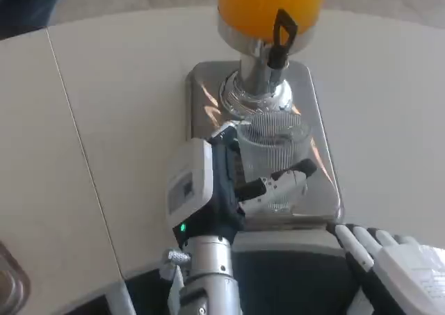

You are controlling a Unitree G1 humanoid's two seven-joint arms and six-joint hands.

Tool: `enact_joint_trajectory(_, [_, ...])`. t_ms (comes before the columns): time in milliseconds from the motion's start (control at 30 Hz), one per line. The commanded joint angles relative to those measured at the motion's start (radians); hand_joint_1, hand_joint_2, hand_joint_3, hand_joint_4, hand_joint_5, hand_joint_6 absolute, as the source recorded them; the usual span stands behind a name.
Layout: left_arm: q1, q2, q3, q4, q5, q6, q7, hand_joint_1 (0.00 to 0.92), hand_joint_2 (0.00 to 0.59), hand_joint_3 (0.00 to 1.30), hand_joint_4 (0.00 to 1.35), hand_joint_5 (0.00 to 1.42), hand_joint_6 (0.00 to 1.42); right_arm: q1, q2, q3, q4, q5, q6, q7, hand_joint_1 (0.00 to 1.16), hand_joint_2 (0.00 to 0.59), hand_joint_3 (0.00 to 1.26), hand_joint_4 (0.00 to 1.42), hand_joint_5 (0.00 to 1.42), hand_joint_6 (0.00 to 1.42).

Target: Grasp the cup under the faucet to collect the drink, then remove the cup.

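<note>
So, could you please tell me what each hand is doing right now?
Left hand: grips the cup under the faucet.
Right hand: open, holding nothing.

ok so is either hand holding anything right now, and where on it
The left hand grips the clear ribbed cup around its side wall, at the lower half, under the dispenser's faucet. The right hand holds nothing.
</note>
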Motion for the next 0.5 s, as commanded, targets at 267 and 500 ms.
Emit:
enact_joint_trajectory(267, [-0.087, -0.039, -0.036, 0.128, 0.028, 0.017, 0.168, 0.512, 0.107, 0.97, 1.14, 1.38, 1.42, 0.005, -0.02, -0.03, -0.01, 0.028, -0.006, 0.037, 0.57, 0.421, 0.0, 0.0, 0.0, 0.0])
enact_joint_trajectory(500, [-0.113, -0.044, -0.074, 0.179, 0.031, 0.016, 0.221, 0.484, 0.102, 0.68, 0.77, 1.17, 1.41, 0.006, -0.03, -0.048, -0.008, 0.049, -0.005, 0.047, 0.56, 0.421, 0.0, 0.0, 0.0, 0.0])
